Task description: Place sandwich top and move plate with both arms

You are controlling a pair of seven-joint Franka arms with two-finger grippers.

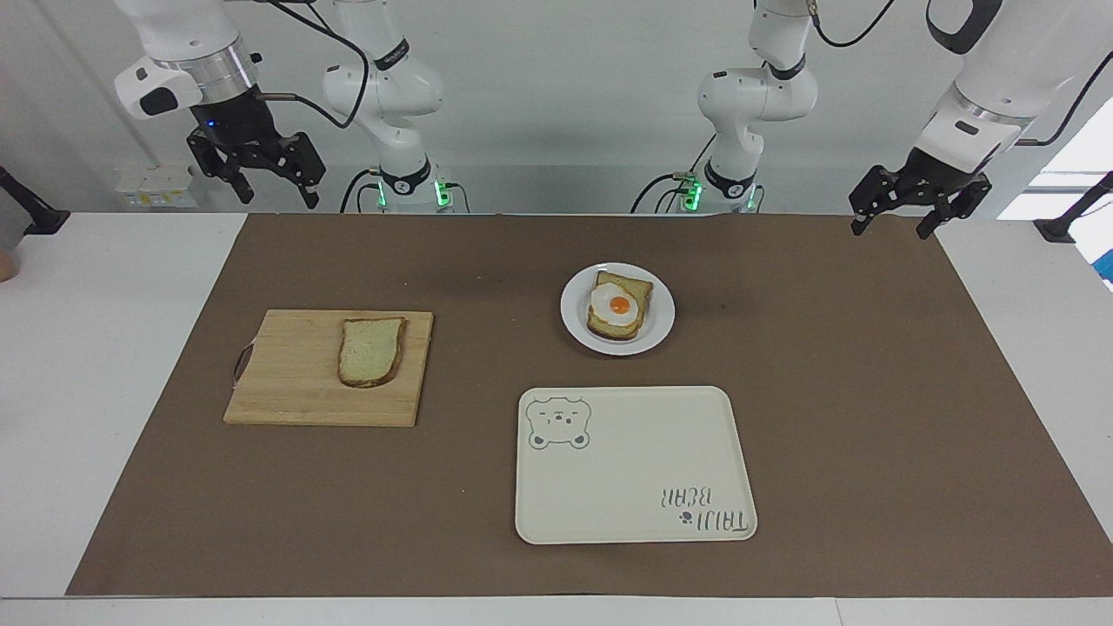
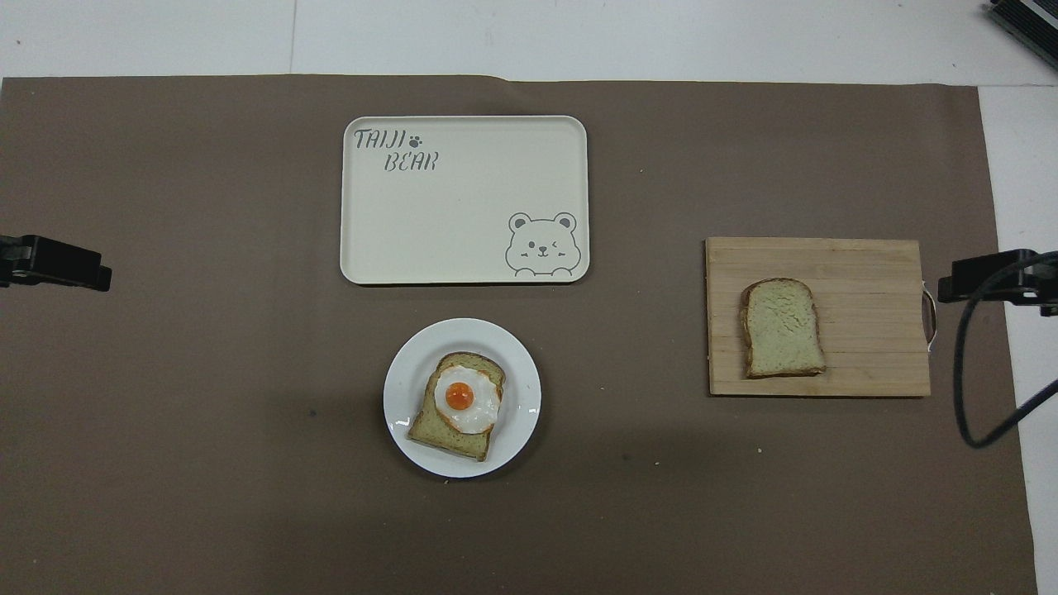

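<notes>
The sandwich top (image 1: 372, 350) (image 2: 783, 328), a plain pale slice with a brown crust, lies flat on a wooden cutting board (image 1: 287, 391) (image 2: 876, 273) toward the right arm's end of the table. The small white plate (image 1: 663, 306) (image 2: 522, 388) sits mid-table and carries a toast slice topped with a fried egg (image 1: 619, 306) (image 2: 459, 405). My right gripper (image 1: 274, 196) (image 2: 992, 279) hangs open and empty high over the table edge near its base. My left gripper (image 1: 890, 228) (image 2: 58, 264) hangs open and empty over the other end.
A cream rectangular tray (image 1: 635, 469) (image 2: 463, 215) with a bear drawing lies just farther from the robots than the plate. A brown mat (image 1: 869, 417) covers most of the white table. The cutting board has a small handle (image 1: 242, 361) on its outer side.
</notes>
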